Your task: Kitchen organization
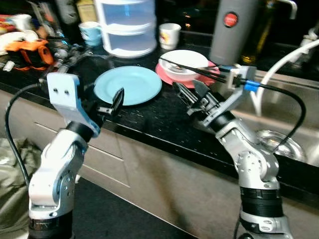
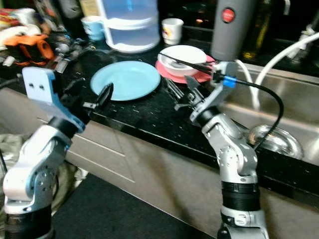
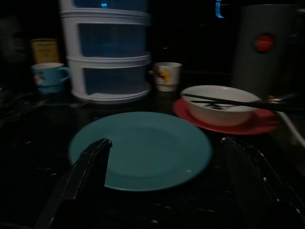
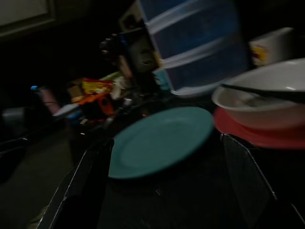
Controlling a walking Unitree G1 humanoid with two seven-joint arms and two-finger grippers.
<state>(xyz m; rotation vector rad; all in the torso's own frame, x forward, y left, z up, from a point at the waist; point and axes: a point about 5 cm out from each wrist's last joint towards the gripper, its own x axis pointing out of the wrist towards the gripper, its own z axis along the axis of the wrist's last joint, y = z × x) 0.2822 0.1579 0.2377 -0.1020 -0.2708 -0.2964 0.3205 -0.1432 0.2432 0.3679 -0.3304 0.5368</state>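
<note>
plate point(image 1: 128, 84) lies flat on counter point(image 1: 164, 124); left pincer point(image 1: 112, 103) and right pincer point(image 1: 192, 94), both spread empty, flank it for pickup.

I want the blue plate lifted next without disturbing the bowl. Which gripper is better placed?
Probably left. The left gripper hangs open at the near rim of the blue plate, facing it squarely. The right gripper sits nearer the white bowl and chopsticks.

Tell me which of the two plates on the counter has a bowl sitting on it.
The red plate, near the sink. It carries the white bowl with chopsticks across it; the blue plate lies bare.
</note>
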